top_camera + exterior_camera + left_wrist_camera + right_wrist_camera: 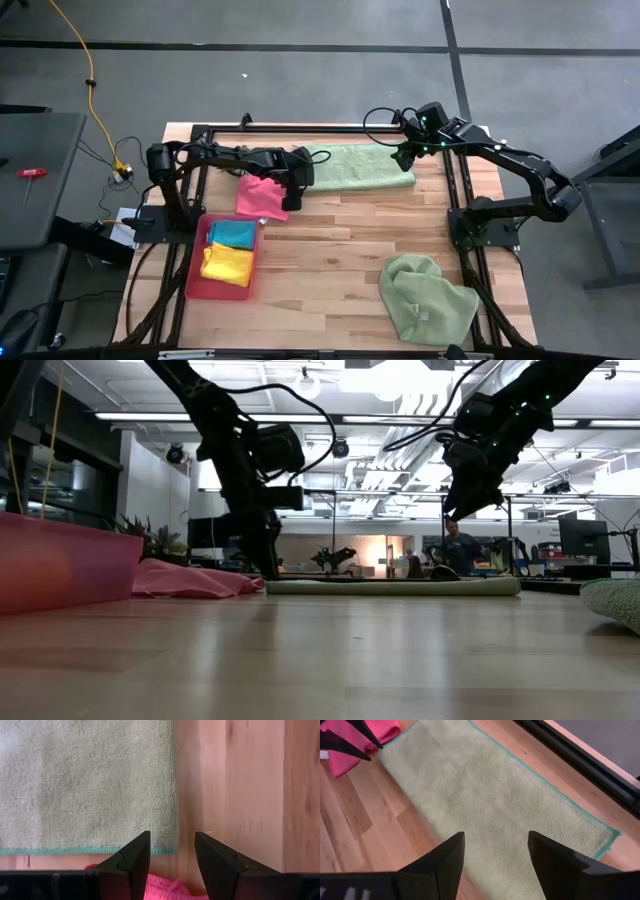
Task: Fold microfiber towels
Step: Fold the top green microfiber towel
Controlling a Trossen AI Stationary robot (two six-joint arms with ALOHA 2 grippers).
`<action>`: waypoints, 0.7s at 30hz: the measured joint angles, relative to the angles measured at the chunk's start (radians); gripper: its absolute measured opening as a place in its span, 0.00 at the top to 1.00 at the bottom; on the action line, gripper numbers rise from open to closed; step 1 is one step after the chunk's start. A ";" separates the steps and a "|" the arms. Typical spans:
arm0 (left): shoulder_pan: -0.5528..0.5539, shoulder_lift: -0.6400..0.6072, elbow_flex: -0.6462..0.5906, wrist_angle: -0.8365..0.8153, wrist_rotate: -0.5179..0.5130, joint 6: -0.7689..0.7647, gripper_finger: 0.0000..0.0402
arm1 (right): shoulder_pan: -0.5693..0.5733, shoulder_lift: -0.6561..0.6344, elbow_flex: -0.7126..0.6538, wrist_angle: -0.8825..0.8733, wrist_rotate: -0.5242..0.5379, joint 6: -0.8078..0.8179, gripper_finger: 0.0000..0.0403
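Two grippers hang over opposite ends of one pale green towel, which lies at the far side of the wooden table as a long flat strip — its long axis runs left to right. The left gripper sits low at the strip's left end; the left wrist view shows its dark fingers parted and empty, straddling the near-left corner, with bare wood beyond the towel's edge. The right gripper hovers over the right end, and the low view puts it well above the cloth. Its jaws stand wide with nothing between them, and the right wrist view looks down the whole length of the strip toward the other arm.

Each arm is nearest its own end, so the fold likely calls for a grip at one or both short ends, carried along the long axis. The left gripper is the closer to contact.

Other cloths:
- hot pink towel, rumpled, just near and left of the strip, beside the left gripper
- teal towel and yellow towel, folded, inside the pink tray at near left
- second pale green towel, crumpled at near right, well apart from both arms
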 joint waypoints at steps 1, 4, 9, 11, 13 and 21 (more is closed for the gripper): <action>-0.003 0.002 0.000 0.012 0.000 0.000 0.64 | 0.000 0.000 0.000 0.002 0.000 0.000 0.48; -0.012 0.020 0.000 0.032 0.002 -0.003 0.64 | 0.000 0.000 0.000 0.004 0.000 -0.005 0.48; -0.016 0.059 -0.001 0.020 -0.001 -0.016 0.64 | 0.000 0.000 0.000 0.004 0.009 -0.004 0.48; -0.021 0.071 0.004 0.029 -0.005 -0.018 0.64 | 0.000 0.000 0.000 0.000 0.010 -0.004 0.48; -0.022 0.072 0.004 0.029 -0.010 -0.025 0.64 | 0.000 0.003 0.000 -0.017 0.009 -0.010 0.48; -0.017 0.073 0.003 0.026 -0.008 0.010 0.76 | 0.015 0.113 0.001 -0.124 -0.071 -0.130 0.48</action>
